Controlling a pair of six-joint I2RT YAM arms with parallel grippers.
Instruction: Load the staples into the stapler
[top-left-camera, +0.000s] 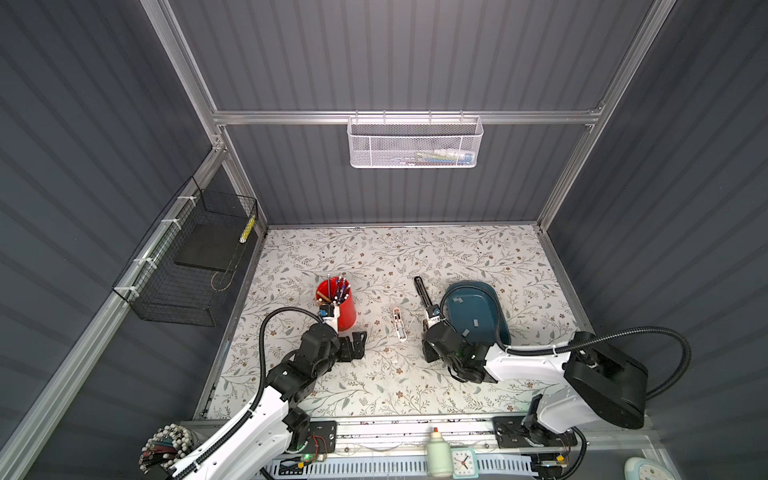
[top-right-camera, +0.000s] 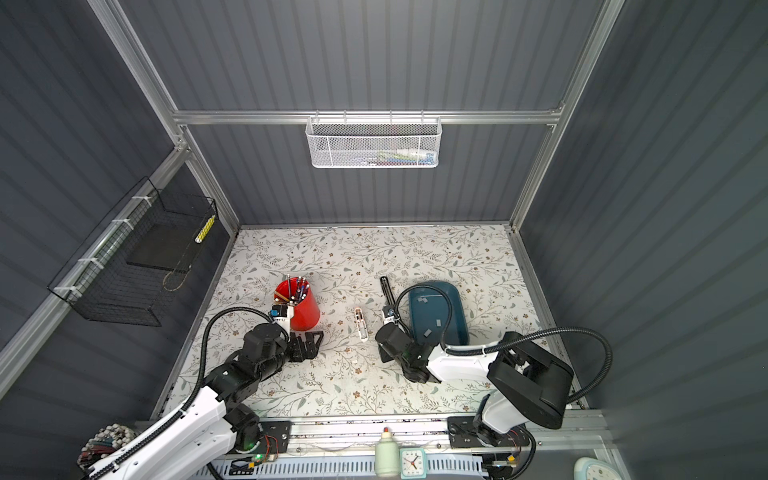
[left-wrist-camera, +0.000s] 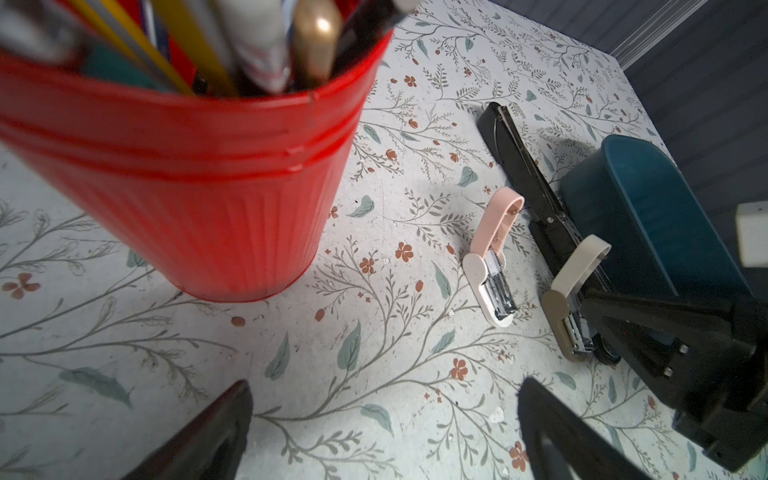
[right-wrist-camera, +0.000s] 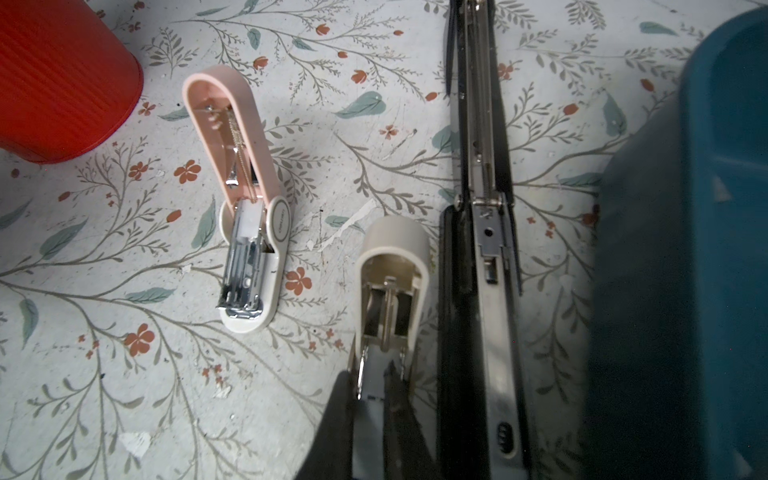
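You see three staplers lying open on the floral bench. A pink stapler lies mid-frame in both top views and a black stapler just right of it. A beige stapler between them shows only in the wrist views. Three grey staples lie in one blue tray, right of centre. One red cup of pens stands left of centre. Your left claw gapes wide beside the cup. Your right claw is pinched narrow at the beige stapler's end; whether it grips is unclear.
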